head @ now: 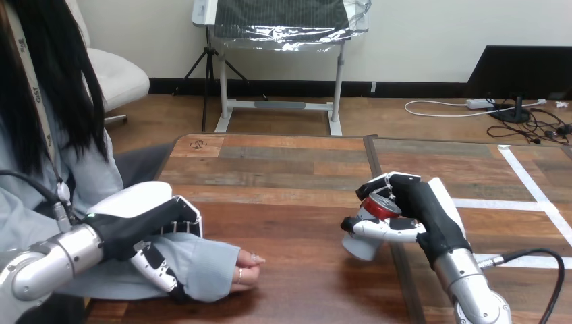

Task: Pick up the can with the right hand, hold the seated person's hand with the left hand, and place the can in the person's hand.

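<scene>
The right robot hand [411,212], at about 4 o'clock from the view's centre, is closed round a small white metal can with a red top [369,233]. Its fingers wrap over the can's upper part and its thumb crosses the side. The can is tilted, red top toward 1 o'clock. Whether its lower end touches the brown wooden plank surface [290,202] cannot be made out.

The left robot hand [145,226], at 8 o'clock, lies over the person's forearm in a pale grey-blue sleeve [202,260], with its fingers curled down round the sleeve's far side. The person's hand [244,271] rests on the surface at 7 o'clock, half hidden by the cuff, its palm not visible. The can is at 3 o'clock from it, well apart.
</scene>
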`<action>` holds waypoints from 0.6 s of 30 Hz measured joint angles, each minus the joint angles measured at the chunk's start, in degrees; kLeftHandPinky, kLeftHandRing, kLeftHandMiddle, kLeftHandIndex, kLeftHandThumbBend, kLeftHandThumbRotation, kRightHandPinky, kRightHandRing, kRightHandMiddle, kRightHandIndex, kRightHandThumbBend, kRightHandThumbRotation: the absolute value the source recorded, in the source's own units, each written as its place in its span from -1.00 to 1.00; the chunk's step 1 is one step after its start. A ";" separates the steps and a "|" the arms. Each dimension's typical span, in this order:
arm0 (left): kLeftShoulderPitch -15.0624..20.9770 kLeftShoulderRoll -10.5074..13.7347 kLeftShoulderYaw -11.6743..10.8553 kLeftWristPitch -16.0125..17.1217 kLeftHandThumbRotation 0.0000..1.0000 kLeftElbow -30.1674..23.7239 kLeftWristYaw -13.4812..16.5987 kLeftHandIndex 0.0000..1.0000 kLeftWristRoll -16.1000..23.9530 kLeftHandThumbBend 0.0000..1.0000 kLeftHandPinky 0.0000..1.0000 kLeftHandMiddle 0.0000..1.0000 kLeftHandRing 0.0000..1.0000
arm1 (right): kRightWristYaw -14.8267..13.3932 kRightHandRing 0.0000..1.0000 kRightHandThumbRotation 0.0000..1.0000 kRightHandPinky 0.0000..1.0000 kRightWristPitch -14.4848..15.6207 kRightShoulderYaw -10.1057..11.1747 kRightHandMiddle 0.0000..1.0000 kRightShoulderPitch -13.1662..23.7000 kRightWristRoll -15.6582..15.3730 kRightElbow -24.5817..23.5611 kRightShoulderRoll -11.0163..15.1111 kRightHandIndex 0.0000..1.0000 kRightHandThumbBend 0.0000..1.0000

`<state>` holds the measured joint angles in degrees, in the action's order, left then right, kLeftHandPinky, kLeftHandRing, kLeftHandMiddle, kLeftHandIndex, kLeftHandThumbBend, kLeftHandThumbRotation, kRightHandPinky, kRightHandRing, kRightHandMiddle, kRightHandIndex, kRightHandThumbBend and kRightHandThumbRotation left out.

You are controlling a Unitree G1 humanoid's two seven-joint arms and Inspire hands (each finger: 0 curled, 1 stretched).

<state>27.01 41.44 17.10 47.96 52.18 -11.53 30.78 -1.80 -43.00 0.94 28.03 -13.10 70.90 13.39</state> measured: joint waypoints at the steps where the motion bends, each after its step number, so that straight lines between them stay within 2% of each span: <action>1: 0.00 -0.06 0.00 -0.05 -1.00 -0.13 -0.01 -0.15 -0.03 0.87 -0.44 -0.20 -0.34 | -0.10 -0.14 -1.00 -0.21 0.00 -0.11 -0.03 0.09 -0.17 0.04 -0.01 0.00 0.66; 18: 0.09 -2.57 0.00 -2.04 -1.00 -2.66 -0.24 -0.17 -1.11 0.91 -0.45 -0.20 -0.35 | -2.07 -0.17 -1.00 -0.24 0.00 -1.28 -0.05 1.86 -1.44 0.67 -1.43 -0.01 0.69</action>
<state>27.10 38.86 17.09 45.93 49.51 -11.77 29.67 -3.88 -43.00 -0.34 29.88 -14.54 71.58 11.96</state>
